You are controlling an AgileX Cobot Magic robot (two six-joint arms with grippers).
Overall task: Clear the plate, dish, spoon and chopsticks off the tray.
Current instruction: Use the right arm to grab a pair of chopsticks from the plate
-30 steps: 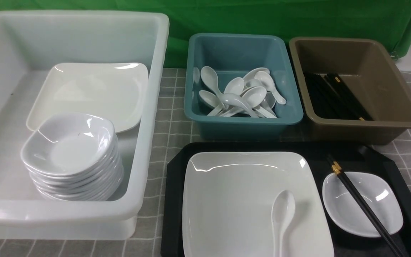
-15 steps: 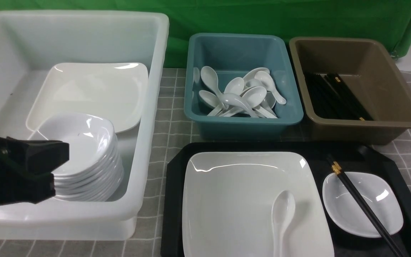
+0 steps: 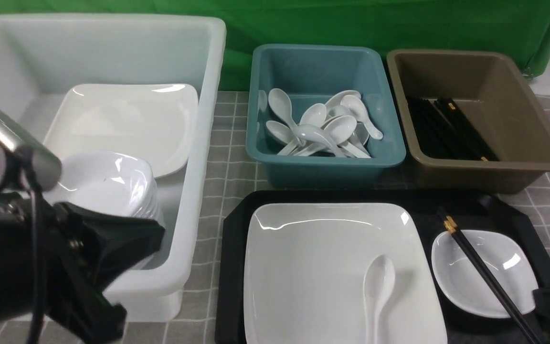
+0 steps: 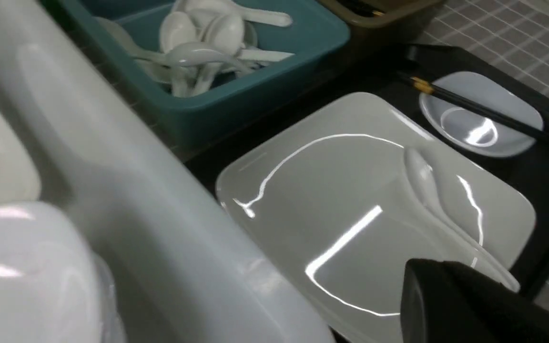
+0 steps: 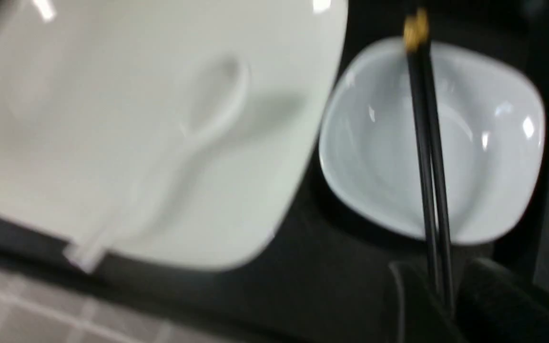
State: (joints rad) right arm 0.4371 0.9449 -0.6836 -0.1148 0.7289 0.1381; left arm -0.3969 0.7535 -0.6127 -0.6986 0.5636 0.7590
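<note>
Looking across the grey checked cloth (image 3: 227,167), I see the black tray (image 3: 447,200) at the near right with all four pieces on it. The big square plate (image 3: 313,267) fills the tray's left part, and the spoon (image 3: 377,286) lies in the plate's near right corner, bowl pointing away from the robot. Just right of the plate sits the small dish (image 3: 461,277), with the chopsticks (image 3: 481,267) laid slantwise across it, gold band at the far end.

The right gripper (image 5: 439,290) is at the tray's near right corner, part open at the chopsticks' thin end. The gap is narrow, but the wrist view is blurred, so I cannot tell whether the pads press on the sticks.

The left gripper (image 3: 117,243) hangs low at the left, closed and empty, in front of the white tub (image 3: 198,143) and covering part of the stack of dishes (image 3: 108,186) inside it. Another large plate (image 3: 127,119) lies further back in that tub.

Beyond the tray stand two smaller tubs: the teal tub (image 3: 327,165) with a heap of white spoons (image 3: 322,126), and the brown tub (image 3: 494,172) with black chopsticks.
</note>
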